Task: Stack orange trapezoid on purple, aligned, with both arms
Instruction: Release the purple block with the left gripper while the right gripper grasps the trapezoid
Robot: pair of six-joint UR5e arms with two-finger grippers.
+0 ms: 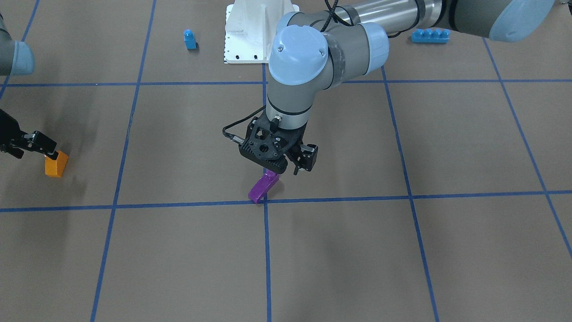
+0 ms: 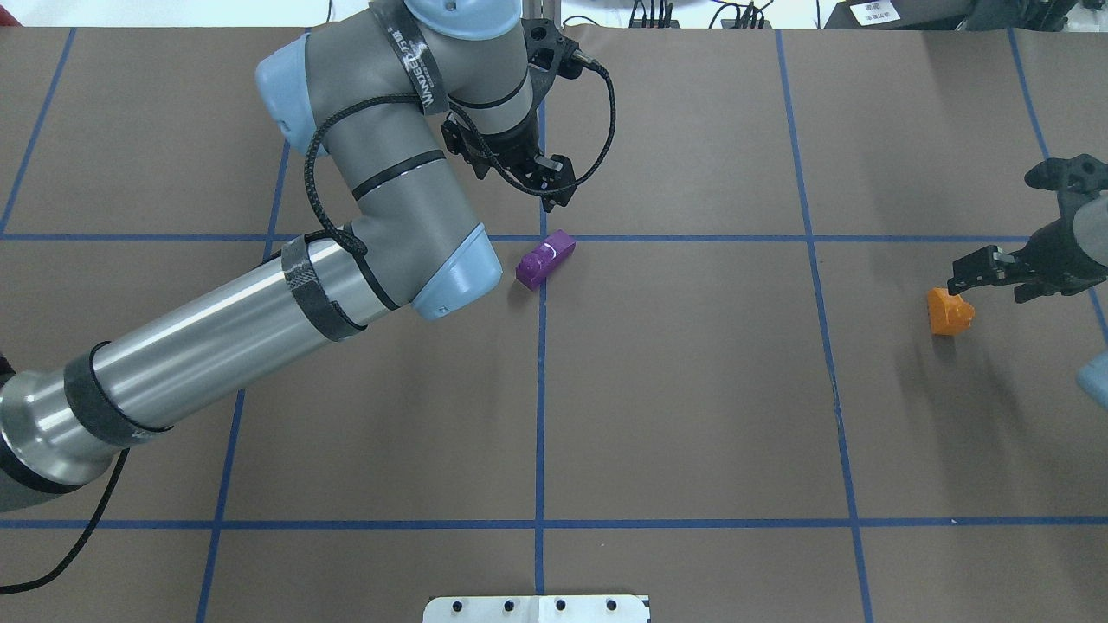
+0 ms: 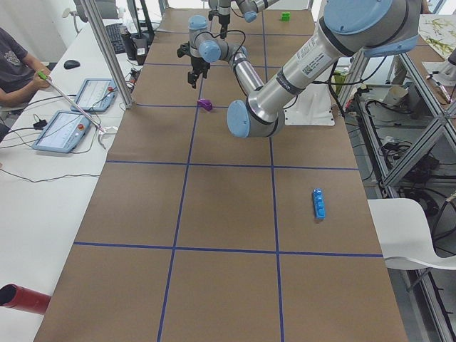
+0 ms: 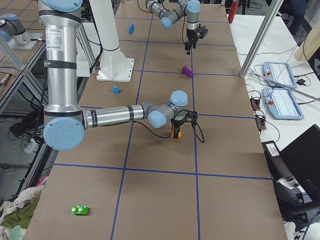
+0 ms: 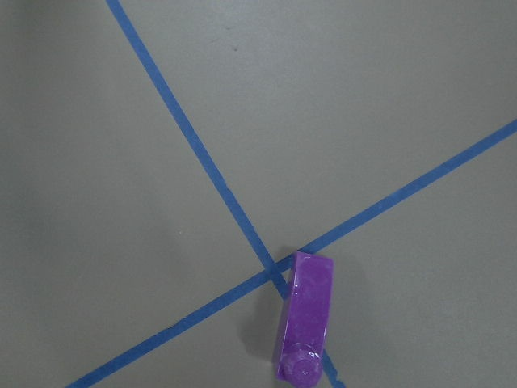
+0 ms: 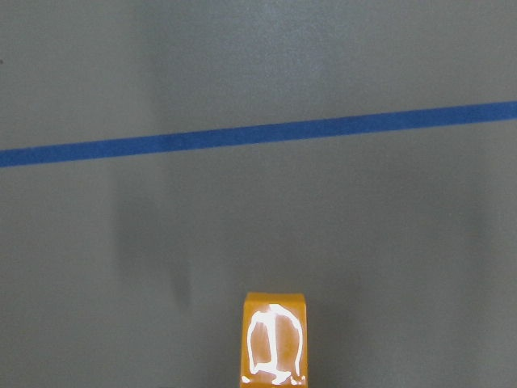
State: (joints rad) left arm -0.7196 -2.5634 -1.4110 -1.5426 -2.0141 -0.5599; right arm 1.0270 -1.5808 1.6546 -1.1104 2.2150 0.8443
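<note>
Small glossy purple sloped plastic brick (image 1: 262, 188): lies free on the brown desk (image 1: 357, 250) at a blue tape crossing (image 1: 266, 200), just under the left hand (image 1: 286, 170), whose fingers stand apart, one half hidden by its black mount. Small glossy orange plastic trapezoid brick (image 1: 56, 164): well apart, just under the open right hand (image 1: 47, 151), which the frame edge cuts off and which does not grip the brick. White lettering on the black strap (image 2: 415, 65) of the left arm (image 2: 216, 337): too blurred to read.

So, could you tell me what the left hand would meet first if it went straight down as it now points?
Probably the purple brick, lying on the table right below the left hand; depth is unclear, so it might touch bare table beside it.
</note>
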